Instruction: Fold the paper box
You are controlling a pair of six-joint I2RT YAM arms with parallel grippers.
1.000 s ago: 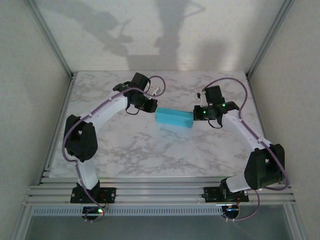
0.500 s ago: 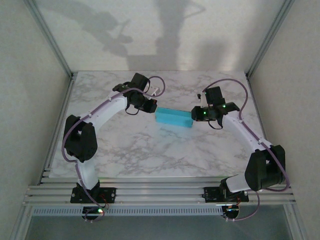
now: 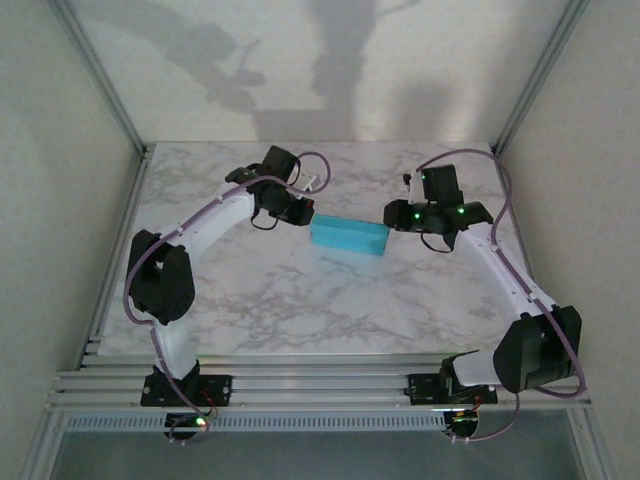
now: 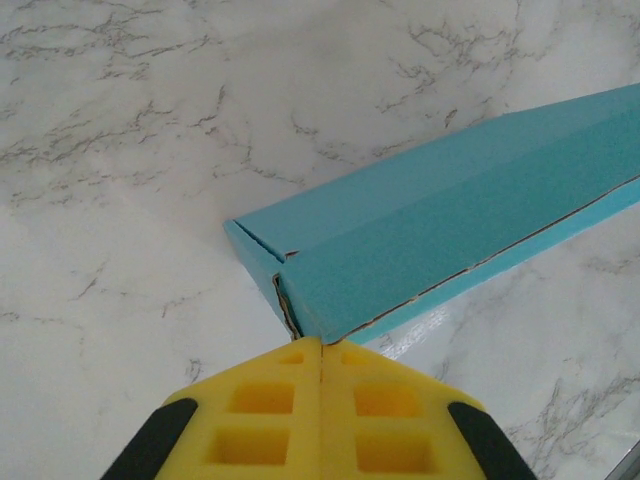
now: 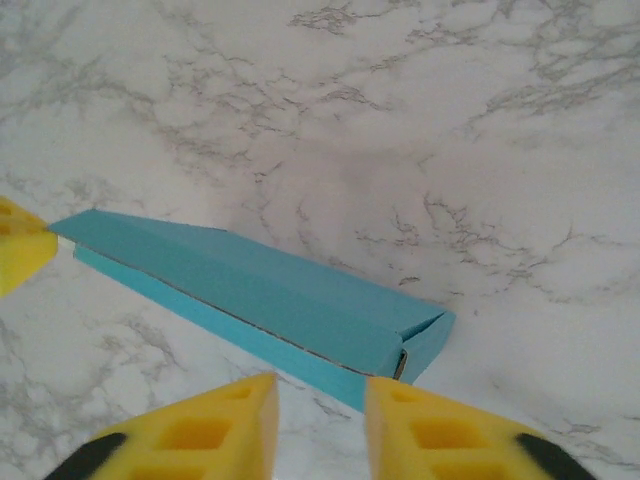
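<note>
The paper box (image 3: pixel 348 237) lies closed on the marble table, a long turquoise shape near the middle. My left gripper (image 3: pixel 305 212) is shut, and its yellow fingertips (image 4: pixel 321 342) touch the lower corner of the box's (image 4: pixel 450 230) left end, where a flap seam shows. My right gripper (image 3: pixel 392 215) hovers just off the box's right end. Its jaws (image 5: pixel 320 385) stand open with nothing between them, and the box (image 5: pixel 260 290) lies a little beyond them. The left gripper's fingertip (image 5: pixel 20 245) shows at the box's far end.
The marble tabletop (image 3: pixel 300 300) is bounded by white walls, with aluminium posts (image 3: pixel 100 80) at the back corners and a railed frame (image 3: pixel 320 385) along the near edge where both arm bases sit.
My right gripper has opened and drawn back from the box's right end, its wrist swinging toward the back right. The left gripper and the box have stayed put.
</note>
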